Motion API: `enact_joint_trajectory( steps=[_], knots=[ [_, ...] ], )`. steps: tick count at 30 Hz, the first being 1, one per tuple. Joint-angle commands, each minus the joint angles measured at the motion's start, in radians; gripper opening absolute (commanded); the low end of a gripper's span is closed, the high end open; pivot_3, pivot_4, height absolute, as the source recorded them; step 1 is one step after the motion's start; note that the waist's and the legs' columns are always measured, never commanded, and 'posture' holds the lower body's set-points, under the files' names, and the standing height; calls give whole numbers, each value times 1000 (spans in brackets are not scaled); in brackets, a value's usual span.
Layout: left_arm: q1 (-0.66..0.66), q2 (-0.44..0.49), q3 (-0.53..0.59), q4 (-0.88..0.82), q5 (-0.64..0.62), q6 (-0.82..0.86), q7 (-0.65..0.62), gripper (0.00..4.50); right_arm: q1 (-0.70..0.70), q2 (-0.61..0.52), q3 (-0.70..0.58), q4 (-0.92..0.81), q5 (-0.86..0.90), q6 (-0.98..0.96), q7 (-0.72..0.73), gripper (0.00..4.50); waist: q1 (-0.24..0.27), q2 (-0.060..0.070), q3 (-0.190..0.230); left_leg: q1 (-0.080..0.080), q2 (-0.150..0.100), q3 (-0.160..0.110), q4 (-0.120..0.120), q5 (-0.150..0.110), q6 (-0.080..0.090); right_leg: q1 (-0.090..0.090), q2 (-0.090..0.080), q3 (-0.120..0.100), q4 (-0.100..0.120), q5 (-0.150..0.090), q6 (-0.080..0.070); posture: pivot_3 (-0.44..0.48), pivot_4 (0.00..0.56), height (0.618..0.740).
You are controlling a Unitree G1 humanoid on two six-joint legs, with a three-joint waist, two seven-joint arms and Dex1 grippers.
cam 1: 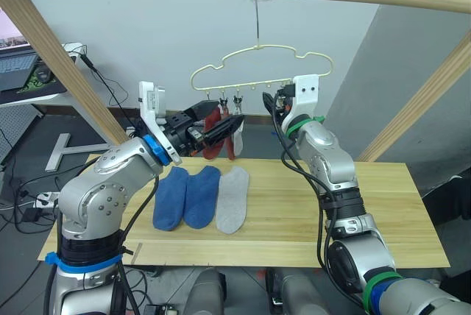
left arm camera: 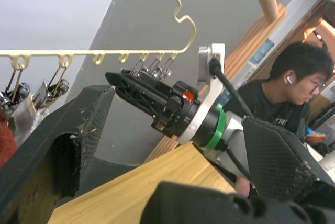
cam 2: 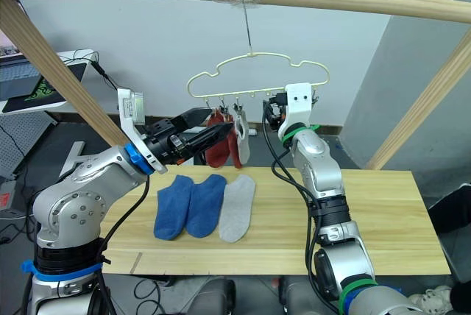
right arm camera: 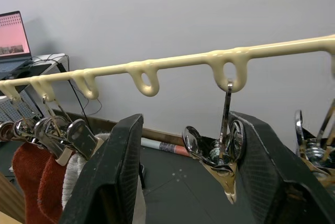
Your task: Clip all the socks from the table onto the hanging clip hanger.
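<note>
Both my grippers are up at the clip hanger (cam 1: 259, 61): my right gripper (right arm camera: 191, 177) stands open with an empty metal clip (right arm camera: 222, 153) between its fingers, holding nothing. My left gripper (cam 2: 210, 132), open and empty too, points at the two rust red socks (cam 2: 221, 146) and one grey sock (cam 2: 242, 143) already clipped up. Two blue socks (cam 1: 185, 196) and a grey sock (cam 1: 233, 199) lie side by side on the table (cam 1: 383, 212) below.

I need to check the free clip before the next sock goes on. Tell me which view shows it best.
The right wrist view: the free clip hangs close up between the open right hand fingers. In the eye views it is a small shape at the hanger by that hand. The left wrist view shows several clips, too small to judge.
</note>
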Motion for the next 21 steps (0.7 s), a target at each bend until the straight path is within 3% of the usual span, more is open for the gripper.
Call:
enact_joint_trajectory(
  steps=[1,8,11,17,21],
  knots=[
    [-18,-1,0,-36,1,-25,-9,4500,-40,4,-16,-2,23,-35,6,2605,0,0,0,0,0,0,0,0,0,0,0,0,0,0,0,85,178,740],
    [-25,-7,-2,-35,-2,-22,-7,4500,-48,8,-20,13,32,-46,9,2605,0,0,0,0,0,0,0,0,0,0,0,0,0,0,0,85,178,740],
    [-24,-6,-2,-37,-5,-21,-6,4500,-49,7,-26,22,36,-52,5,2058,0,0,0,0,0,0,0,0,0,0,0,0,0,0,0,81,179,740],
    [-18,-8,-3,-39,-5,-22,-5,4500,-49,2,-28,35,38,-62,7,270,0,0,0,0,0,0,0,0,0,0,0,0,0,0,0,82,182,740],
    [-5,-9,-7,-46,-4,-23,-8,4500,-44,-1,-27,27,41,-60,11,25,0,0,0,0,0,0,0,0,0,0,0,0,0,0,0,82,185,740]
  ],
)
